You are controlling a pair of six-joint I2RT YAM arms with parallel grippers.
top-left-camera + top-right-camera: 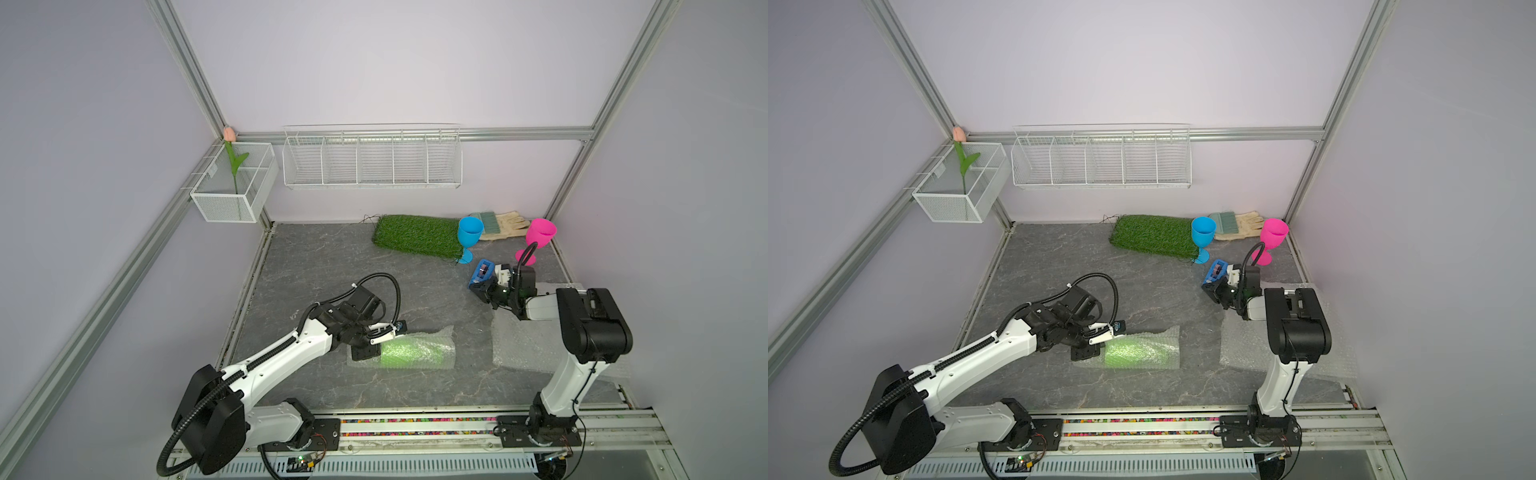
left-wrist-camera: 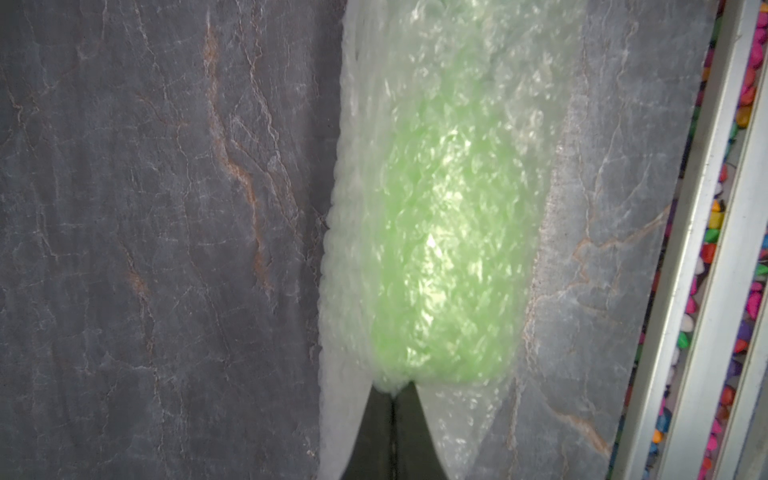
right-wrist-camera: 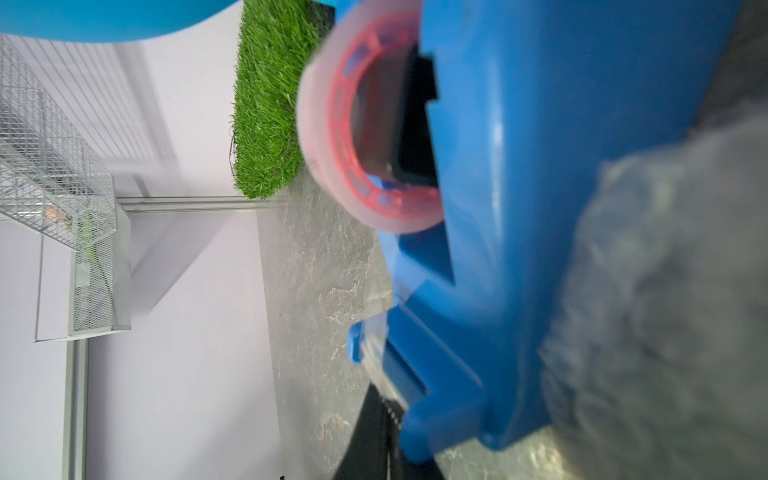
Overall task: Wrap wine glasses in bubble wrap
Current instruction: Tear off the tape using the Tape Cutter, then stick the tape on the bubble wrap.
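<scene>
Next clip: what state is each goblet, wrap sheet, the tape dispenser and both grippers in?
Green goblet: on its side, rolled in bubble wrap.
Blue goblet: upright, unwrapped.
Pink goblet: upright, unwrapped.
Spare sheet: lying flat, unused.
Tape dispenser: on the table, its tape end gripped by the right gripper.
Left gripper: jaws shut on the bubble wrap's end.

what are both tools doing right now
left tool: closed, pinching the bubble wrap around the green glass.
right tool: closed, holding the tape end at the blue tape dispenser.
</scene>
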